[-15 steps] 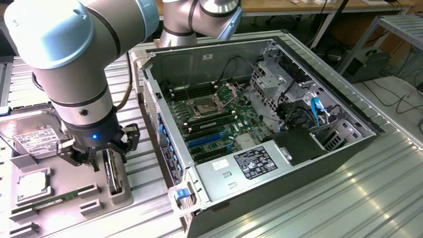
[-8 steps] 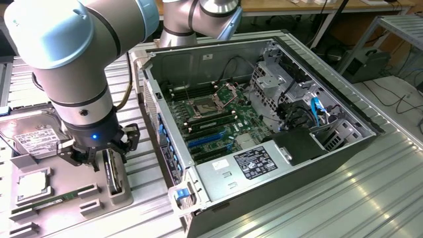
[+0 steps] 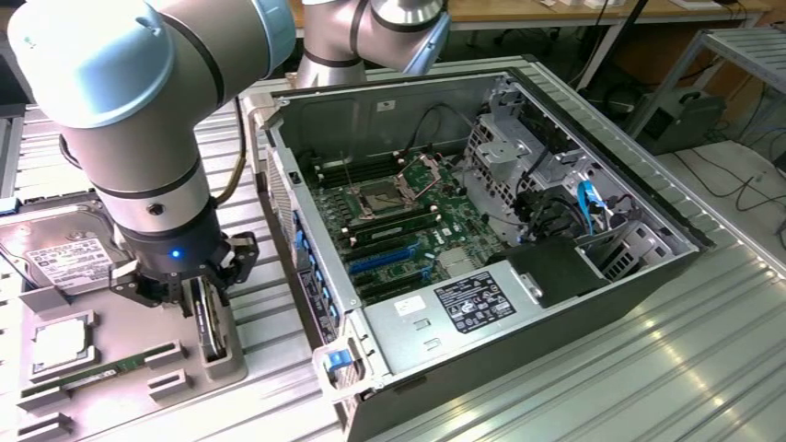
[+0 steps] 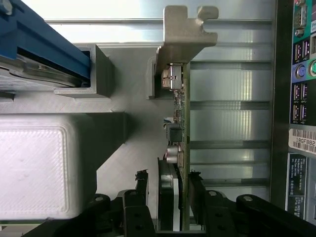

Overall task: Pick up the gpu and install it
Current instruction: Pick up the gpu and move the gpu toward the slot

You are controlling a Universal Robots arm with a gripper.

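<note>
Green gpu half-hidden within parted pincer

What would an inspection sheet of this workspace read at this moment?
Surface: ribbed metal table, with a grey moulded parts tray at the exterior view's left.
Job's things: green gpu card with silver end bracket stands on edge in a tray slot; open black computer case beside the tray, green motherboard exposed.
Clutter: silver hard drive with white label, square silver processor chip, thin green RAM stick, all in the tray.
Grippers: black gripper open, straddling the card.
Cables: black and blue cables inside the case; loose floor cables.
Surroundings: wooden bench edge.
</note>
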